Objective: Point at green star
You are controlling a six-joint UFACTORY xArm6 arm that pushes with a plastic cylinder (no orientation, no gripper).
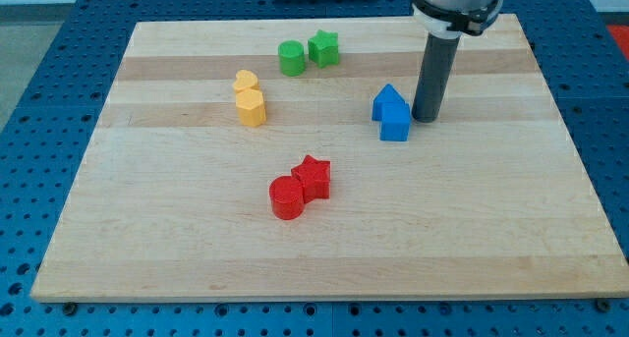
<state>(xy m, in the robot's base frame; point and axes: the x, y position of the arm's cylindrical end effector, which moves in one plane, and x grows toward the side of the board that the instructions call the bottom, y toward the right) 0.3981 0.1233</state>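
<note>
The green star [323, 48] lies near the view's top on the wooden board [177, 239], touching a green cylinder [291, 58] on its left. My tip [427, 118] rests on the board just right of two blue blocks [391, 112], well to the right of and below the green star.
Two yellow blocks [250, 98] sit touching at the view's left of centre. A red star [313, 176] and a red cylinder [287, 197] touch near the board's middle. A blue perforated table [39, 101] surrounds the board.
</note>
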